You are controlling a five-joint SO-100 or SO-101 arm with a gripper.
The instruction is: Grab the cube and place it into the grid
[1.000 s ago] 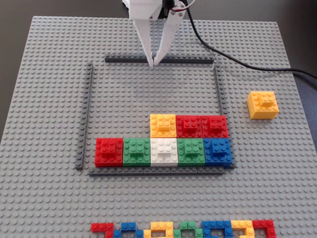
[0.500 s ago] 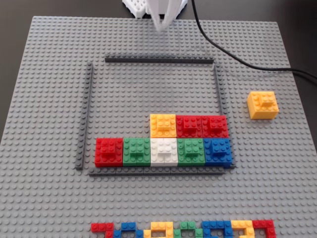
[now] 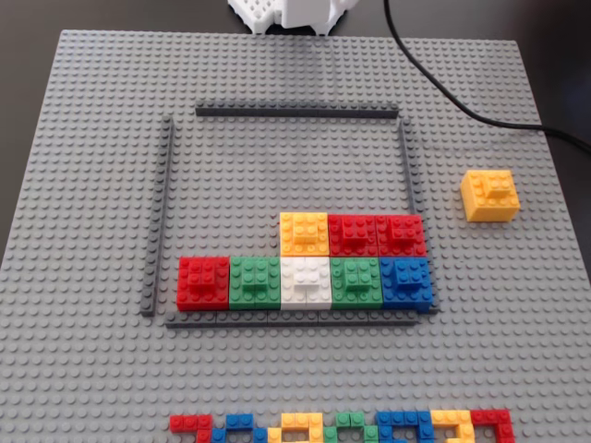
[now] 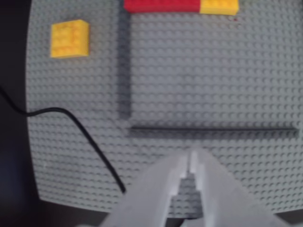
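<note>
The yellow-orange cube (image 3: 490, 195) sits alone on the baseplate to the right of the grid (image 3: 295, 112) in the fixed view; the wrist view shows the cube (image 4: 70, 39) at upper left. The grid (image 4: 124, 71) is a square outline of thin dark grey strips holding two rows of coloured blocks (image 3: 305, 281) along its near side. My white gripper (image 4: 191, 156) hangs over the baseplate's far edge, its fingertips together and empty, short of the grid's far strip. Only the arm's white body (image 3: 294, 13) shows at the top of the fixed view.
The large grey studded baseplate (image 3: 83, 185) fills the table. A black cable (image 3: 452, 101) curves across its far right corner. A row of small mixed-colour flat bricks (image 3: 342, 426) lies along the near edge. Dark table surrounds the plate.
The gripper has pulled back from the grid's far strip and risen toward the top edge of the fixed view, where its fingers no longer show. The cable shifted right. The blocks stayed put.
</note>
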